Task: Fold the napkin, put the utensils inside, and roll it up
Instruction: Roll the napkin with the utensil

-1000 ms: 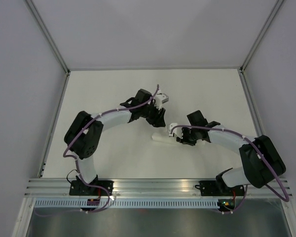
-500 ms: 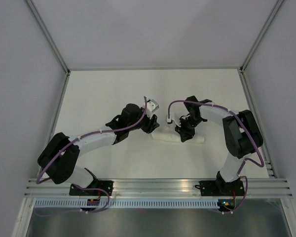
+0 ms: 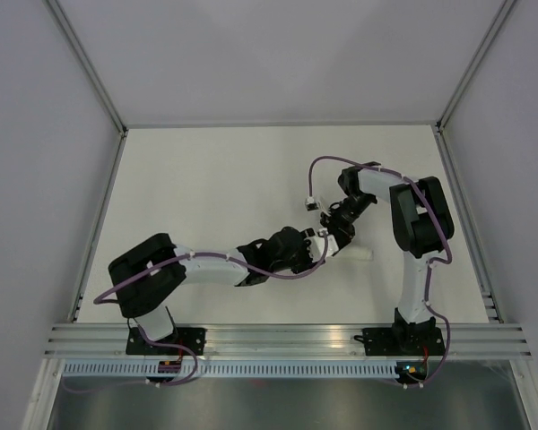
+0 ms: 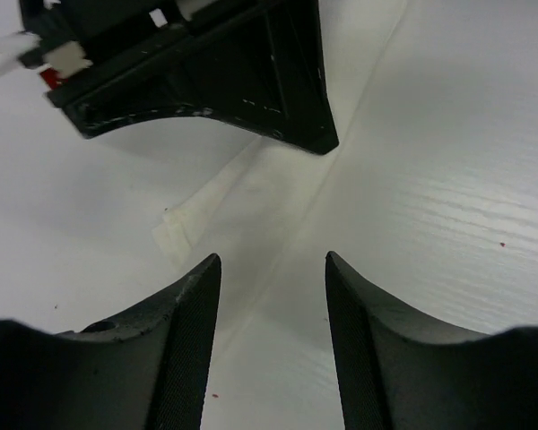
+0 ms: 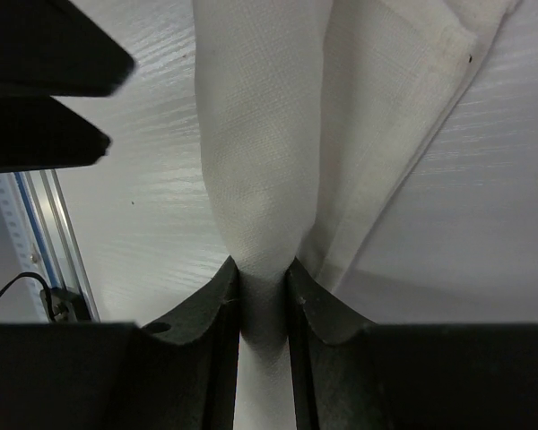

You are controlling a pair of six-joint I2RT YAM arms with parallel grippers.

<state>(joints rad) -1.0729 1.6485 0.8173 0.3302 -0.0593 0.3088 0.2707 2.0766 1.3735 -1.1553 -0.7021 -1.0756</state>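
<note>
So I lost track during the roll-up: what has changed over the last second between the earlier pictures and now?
The left gripper swept from the far side toward the near right and now stands open, low at the rolled white cloth napkin. The right arm's elbow swung round to the far side; the right gripper pinches the napkin. The roll lies roughly where it was.

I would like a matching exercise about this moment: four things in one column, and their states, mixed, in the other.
Things
1. left gripper
2. right gripper
3. napkin
4. table

States
a. gathered into a long narrow bundle
b. open
c. pinching the cloth
d. flat, under the cloth

Pairs: 1-b, 2-c, 3-a, 4-d
</note>
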